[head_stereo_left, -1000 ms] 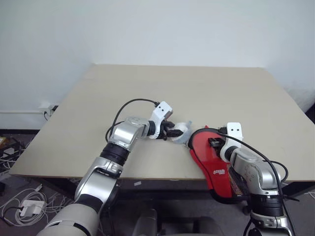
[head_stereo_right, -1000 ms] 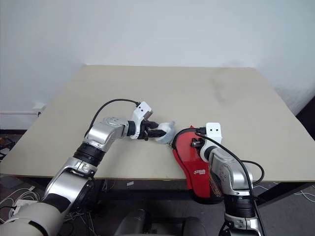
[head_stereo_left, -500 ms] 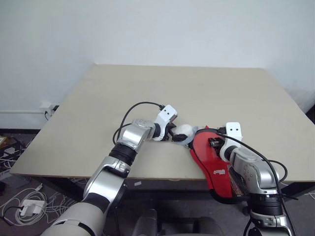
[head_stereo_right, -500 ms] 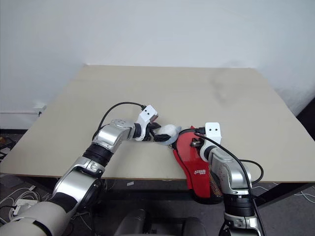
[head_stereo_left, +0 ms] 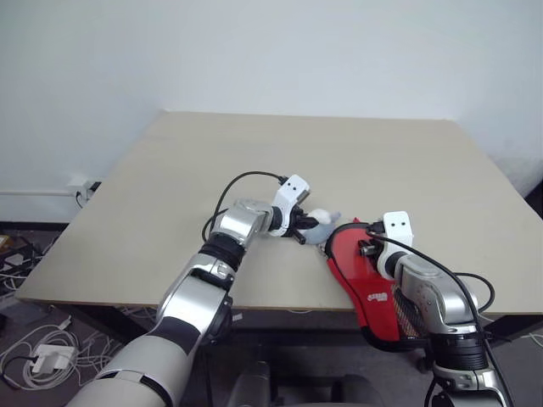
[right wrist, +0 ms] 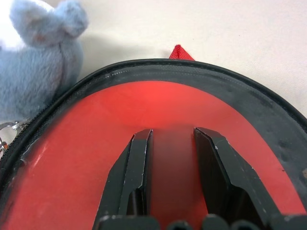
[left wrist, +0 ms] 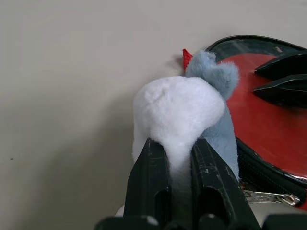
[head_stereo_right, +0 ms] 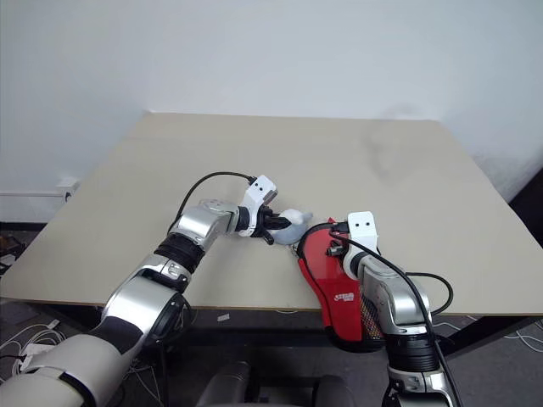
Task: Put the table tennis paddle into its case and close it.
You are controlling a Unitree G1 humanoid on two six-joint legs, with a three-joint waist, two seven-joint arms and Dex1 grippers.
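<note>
The case (head_stereo_left: 366, 280) lies at the near edge of the table (head_stereo_left: 170, 186), its round end on the tabletop and its narrow end jutting past the edge toward the robot, red side up with a small white logo near that end. In the right wrist view a smooth red face sits inside the black zip rim, with a small red tab at the rim's far side; whether that face is the paddle's rubber or the case's own inside cannot be told, and no wooden handle is visible. The right gripper (right wrist: 171, 165) rests on this red face, its two black fingers apart with nothing between them. Just beside the round end, touching the rim, is a small plush toy (left wrist: 184, 112), white and grey-blue, and the left gripper (left wrist: 180, 158) is clenched on its white part. The case looks light and floppy, probably prone to sliding on the smooth tabletop, so it likely needs pinning flat with one gripper while the other takes the zip pull. The plush is soft and squashes under the fingers.
</note>
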